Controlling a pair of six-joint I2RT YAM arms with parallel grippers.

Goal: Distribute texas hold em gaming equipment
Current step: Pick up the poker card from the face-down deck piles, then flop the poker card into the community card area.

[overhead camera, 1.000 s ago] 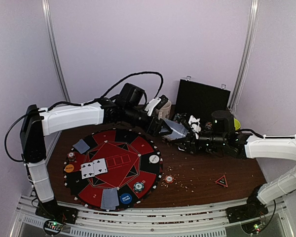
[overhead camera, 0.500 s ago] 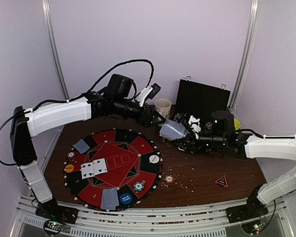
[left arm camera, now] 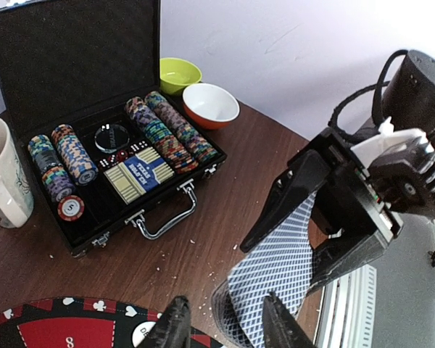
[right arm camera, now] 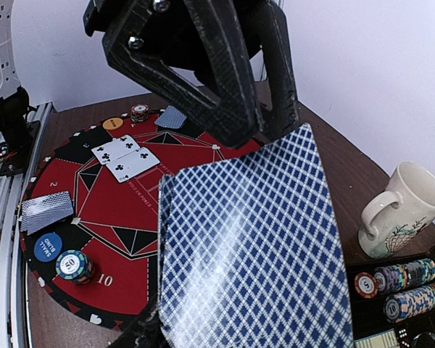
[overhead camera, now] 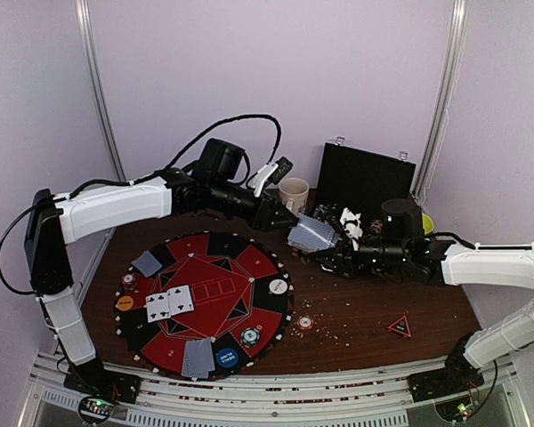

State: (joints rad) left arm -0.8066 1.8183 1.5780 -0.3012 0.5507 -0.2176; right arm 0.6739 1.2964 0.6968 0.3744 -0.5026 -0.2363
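Observation:
My right gripper (overhead camera: 319, 242) is shut on a deck of blue-backed cards (overhead camera: 313, 233), held tilted above the table right of the round red poker mat (overhead camera: 214, 294). My left gripper (overhead camera: 287, 221) reaches in from the left. Its fingers (left arm camera: 175, 328) stand apart astride the deck's (left arm camera: 275, 275) near end: one overlaps the top card, the other is clear of it. From the right wrist, the left gripper (right arm camera: 264, 129) meets the deck's (right arm camera: 254, 246) far edge. On the mat lie two face-up cards (overhead camera: 169, 303), face-down cards (overhead camera: 147, 262), button discs (overhead camera: 278, 286) and chips (overhead camera: 250, 336).
An open black chip case (left arm camera: 94, 145) stands at the back with rows of chips. A cream mug (overhead camera: 294, 193) sits left of it, and two bowls (left arm camera: 210, 104) right of it. A loose chip (overhead camera: 305, 323) and a red triangle (overhead camera: 399, 326) lie on the wood. Crumbs dot the table.
My left arm has lifted and drawn back slightly at the deck, and its jaws have narrowed around the deck's end. The right arm and deck have stayed put.

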